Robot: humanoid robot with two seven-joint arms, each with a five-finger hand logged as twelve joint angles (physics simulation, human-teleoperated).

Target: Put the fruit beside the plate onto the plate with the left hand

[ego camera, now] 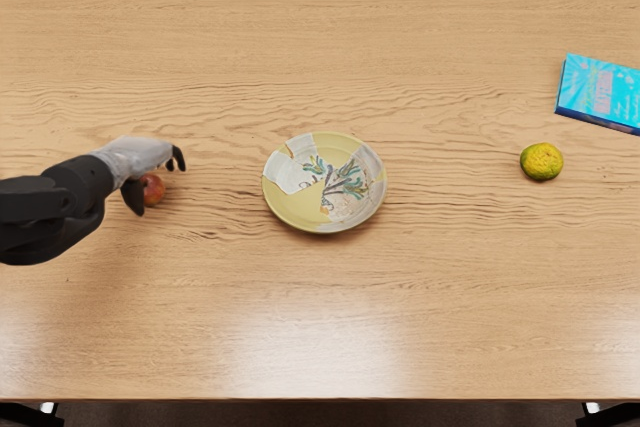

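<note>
L hand part open, fingers loose above fruit, not gripping. Fruit half hidden; contact unclear. Plate well right of hand.

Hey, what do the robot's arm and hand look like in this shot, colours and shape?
Only the left arm shows. Its forearm is a bulky, rounded shell in matte black to dark charcoal. The left hand is light grey and slimmer, with black fingertips. No cables, markings or sleeve are visible.
</note>
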